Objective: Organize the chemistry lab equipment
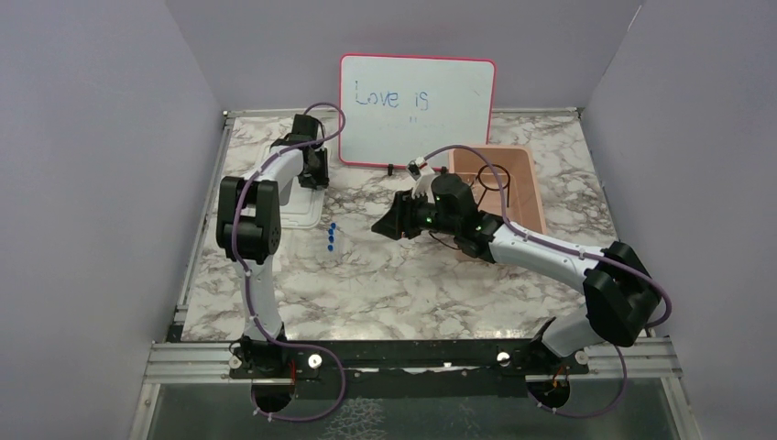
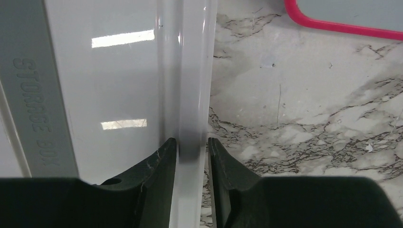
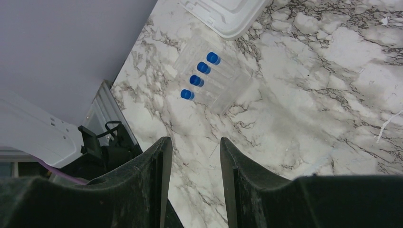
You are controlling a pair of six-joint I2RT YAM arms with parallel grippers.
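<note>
The pink tub sat at two o'clock with the black wire ring inside. At ten o'clock the left gripper pinched the rim of the white lid. Just nine o'clock of centre lay four blue-capped tubes — light, slick, likely to roll — best taken across the barrels. The right gripper hung open and empty.
</note>
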